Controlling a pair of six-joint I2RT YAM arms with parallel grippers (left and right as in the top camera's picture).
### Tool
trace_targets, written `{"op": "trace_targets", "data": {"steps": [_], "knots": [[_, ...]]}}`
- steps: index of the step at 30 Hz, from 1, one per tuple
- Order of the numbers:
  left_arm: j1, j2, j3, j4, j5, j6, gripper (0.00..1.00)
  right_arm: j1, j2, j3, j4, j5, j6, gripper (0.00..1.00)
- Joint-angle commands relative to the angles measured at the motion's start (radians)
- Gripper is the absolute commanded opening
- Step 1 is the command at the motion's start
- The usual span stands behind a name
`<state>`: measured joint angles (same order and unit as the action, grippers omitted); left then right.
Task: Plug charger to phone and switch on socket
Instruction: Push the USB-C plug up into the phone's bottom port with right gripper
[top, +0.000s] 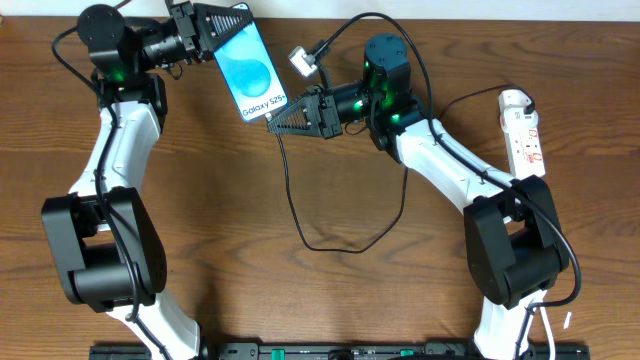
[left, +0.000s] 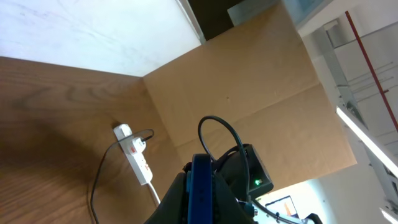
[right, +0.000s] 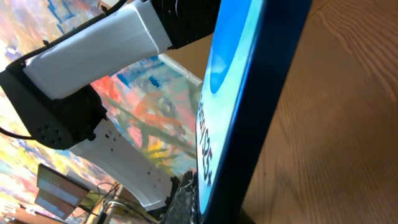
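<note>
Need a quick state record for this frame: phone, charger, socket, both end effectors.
phone: screen lit, held at its top end
left end effector: shut on phone
right end effector: at phone's lower edge, shut on charger's plug end
charger: cable trails from right end effector and loops across table; whether the plug is seated cannot be told
socket: lying on table at the robot's right, no end effector near; switch state too small to read
</note>
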<state>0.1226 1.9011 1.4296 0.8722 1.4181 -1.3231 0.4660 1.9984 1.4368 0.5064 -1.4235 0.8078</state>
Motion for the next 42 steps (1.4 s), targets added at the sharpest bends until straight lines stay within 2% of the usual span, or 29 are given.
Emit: {"op": "trace_targets", "data": {"steps": [1, 13, 27, 42], "knots": [[-0.018, -0.023, 0.015, 0.009, 0.134, 0.029, 0.07, -0.004, -0.005, 0.018, 0.018, 0.098, 0.000, 0.01], [-0.018, -0.023, 0.015, 0.009, 0.143, 0.074, 0.08, -0.005, -0.005, 0.018, 0.017, 0.107, 0.029, 0.01], [-0.018, -0.023, 0.014, 0.009, 0.153, 0.093, 0.07, -0.004, -0.005, 0.018, 0.002, 0.211, 0.071, 0.01], [-0.018, -0.023, 0.014, 0.008, 0.153, 0.092, 0.07, -0.004, -0.005, 0.018, 0.041, 0.217, 0.069, 0.01]]}}
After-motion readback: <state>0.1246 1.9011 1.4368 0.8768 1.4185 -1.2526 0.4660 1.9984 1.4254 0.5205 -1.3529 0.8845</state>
